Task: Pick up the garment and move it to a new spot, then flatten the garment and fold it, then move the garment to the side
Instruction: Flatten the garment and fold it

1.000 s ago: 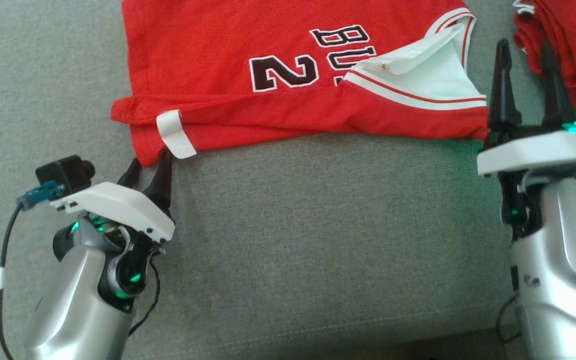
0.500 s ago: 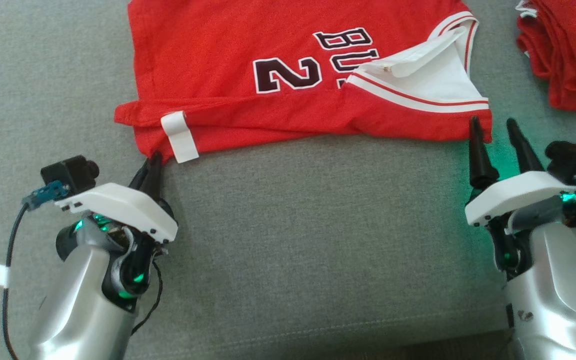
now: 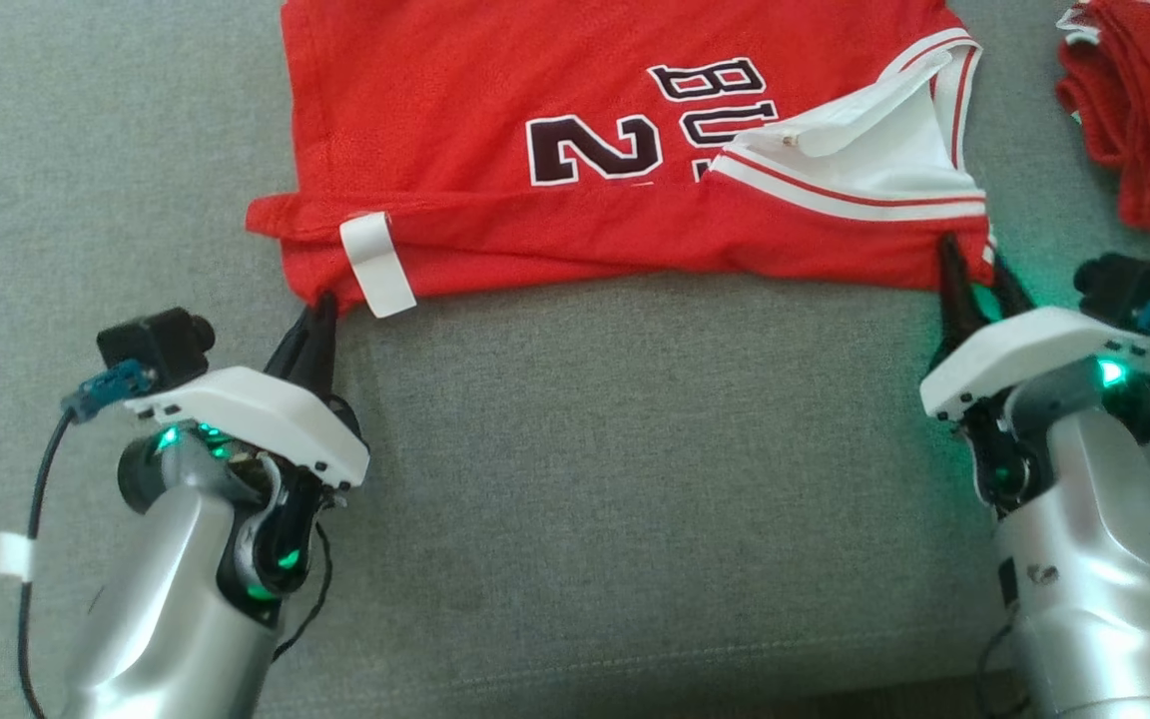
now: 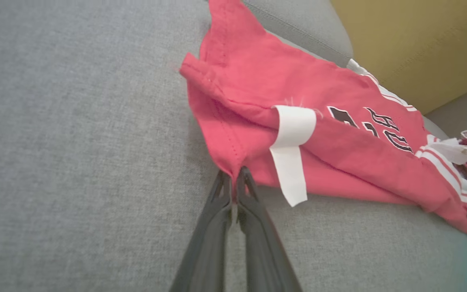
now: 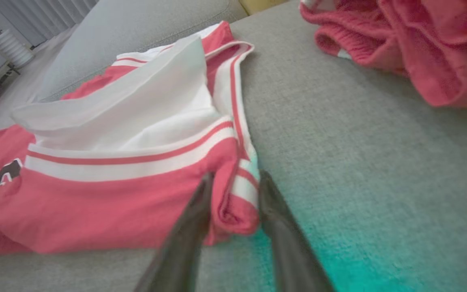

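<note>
The garment (image 3: 585,90) is a red jersey with dark lettering and white trim, lying partly folded on the grey sofa seat (image 3: 635,449). My left gripper (image 3: 320,305) is shut on its near left corner, beside a white label strip (image 3: 375,265). The left wrist view shows the fingertips (image 4: 222,190) pinching the garment's (image 4: 258,81) hem. My right gripper (image 3: 974,258) is at the near right corner. In the right wrist view its jaws (image 5: 236,176) stand apart on either side of the bunched corner of the garment (image 5: 116,194).
A pile of other red clothing (image 3: 1144,120) lies at the far right, close to my right gripper, and it shows again as the red pile (image 5: 399,44). The seat's front edge runs along the bottom of the head view. A yellow cushion (image 4: 412,40) rises behind the sofa.
My left gripper closed on the left corner a second ago and has held it since. The right gripper came down from beside the garment to its right corner, and its jaws have narrowed around it.
</note>
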Controlling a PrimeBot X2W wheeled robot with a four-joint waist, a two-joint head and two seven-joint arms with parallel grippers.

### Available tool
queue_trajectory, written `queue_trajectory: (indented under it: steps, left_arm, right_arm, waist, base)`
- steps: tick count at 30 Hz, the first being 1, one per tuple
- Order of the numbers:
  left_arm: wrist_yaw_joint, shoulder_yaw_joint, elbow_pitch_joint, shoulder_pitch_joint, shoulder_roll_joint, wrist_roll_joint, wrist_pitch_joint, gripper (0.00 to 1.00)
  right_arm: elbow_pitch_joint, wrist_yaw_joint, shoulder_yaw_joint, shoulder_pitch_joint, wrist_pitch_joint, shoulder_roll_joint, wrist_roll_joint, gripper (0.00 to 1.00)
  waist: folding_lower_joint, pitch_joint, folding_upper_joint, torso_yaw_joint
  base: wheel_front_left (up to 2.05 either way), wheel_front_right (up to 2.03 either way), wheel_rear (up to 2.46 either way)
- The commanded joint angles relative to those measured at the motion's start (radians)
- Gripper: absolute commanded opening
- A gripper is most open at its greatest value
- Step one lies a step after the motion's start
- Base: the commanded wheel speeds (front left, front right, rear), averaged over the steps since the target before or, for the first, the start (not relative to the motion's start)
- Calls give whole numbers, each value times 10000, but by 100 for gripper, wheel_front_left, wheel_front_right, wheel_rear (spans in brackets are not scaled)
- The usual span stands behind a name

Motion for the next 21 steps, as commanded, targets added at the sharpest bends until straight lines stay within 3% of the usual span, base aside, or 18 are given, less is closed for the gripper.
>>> queue_trajectory:
  steps: [1, 7, 12, 16, 21]
  left_arm:
    - [-44, 306, -350, -392, 323, 129, -105, 0]
    - [-210, 175, -845, -415, 825, 387, -6, 0]
    - [-334, 73, -2016, -93, 1596, 564, 517, 0]
    - [-146, 35, -3245, 676, 2155, 656, 978, 0]
    - [284, -85, -4382, 2114, 2309, 569, 1195, 0]
  right_arm:
    - [-219, -9, 289, -245, 22, 12, 51, 0]
    - [-856, -9, 83, -465, 461, -213, 543, 0]
    - [-1710, -9, -43, -100, 1306, -739, 770, 0]
    - [-2844, -9, 138, 778, 2019, -957, 1109, 0]
    - [-4488, -9, 260, 2538, 2790, -868, 1505, 0]
  waist:
    - [0, -25, 0, 4]
    - [0, -250, 0, -78]
    - [0, -363, 0, -117]
    - [0, -466, 0, -113]
    - [0, -588, 0, -87]
  base:
    - [0, 0, 0]
    - [0, 0, 0]
    - [0, 0, 0]
    - [0, 0, 0]
    - [0, 0, 0]
